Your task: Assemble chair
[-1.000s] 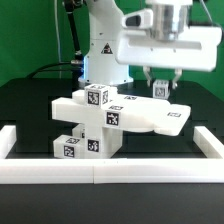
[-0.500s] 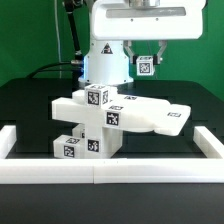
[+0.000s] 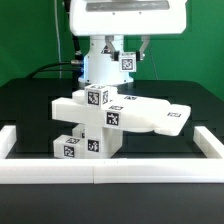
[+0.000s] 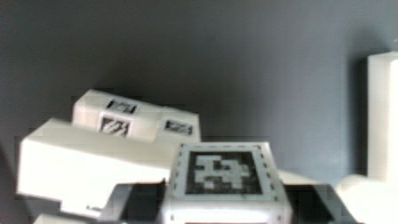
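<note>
Gripper (image 3: 128, 57) up high, jaws narrow on a small tagged cube (image 4: 224, 176).
I see the chair assembly (image 3: 105, 122) at table centre, roughly 6 o'clock from the carried piece, border rail (image 3: 100, 172) in front. Risks, as I judge them: cube slipping in the pinch, or arriving skewed and knocking the stack. No readable writing; only coded tags.
</note>
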{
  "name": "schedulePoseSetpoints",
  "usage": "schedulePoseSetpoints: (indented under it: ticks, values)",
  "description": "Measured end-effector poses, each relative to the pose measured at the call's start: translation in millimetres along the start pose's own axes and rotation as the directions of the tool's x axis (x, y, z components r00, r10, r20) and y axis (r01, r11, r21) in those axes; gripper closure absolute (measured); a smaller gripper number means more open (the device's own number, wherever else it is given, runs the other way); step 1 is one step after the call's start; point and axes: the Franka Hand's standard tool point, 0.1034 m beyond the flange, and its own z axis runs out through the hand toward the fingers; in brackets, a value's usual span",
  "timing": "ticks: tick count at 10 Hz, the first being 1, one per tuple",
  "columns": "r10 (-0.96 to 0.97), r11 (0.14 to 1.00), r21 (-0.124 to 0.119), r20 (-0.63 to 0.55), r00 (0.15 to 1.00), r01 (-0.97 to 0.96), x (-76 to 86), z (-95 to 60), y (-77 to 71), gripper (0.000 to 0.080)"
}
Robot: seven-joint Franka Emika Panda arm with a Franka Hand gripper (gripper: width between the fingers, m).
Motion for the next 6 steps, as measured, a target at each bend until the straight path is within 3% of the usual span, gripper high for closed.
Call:
schedulePoseSetpoints:
  ticks: [1, 2, 6]
  values:
    - [-0.011, 1.0, -0.009, -0.007, 1.0, 0.011, 9.1, -1.7, 8.6, 0.051]
    - [-0.008, 1.0, -0.012, 0.0, 1.0, 0.008, 13.9, -3.1, 8.0, 0.051]
    - [-0.038, 0.999, -0.021, 0.003, 0.999, 0.038, 14.9, 1.3, 10.6, 0.051]
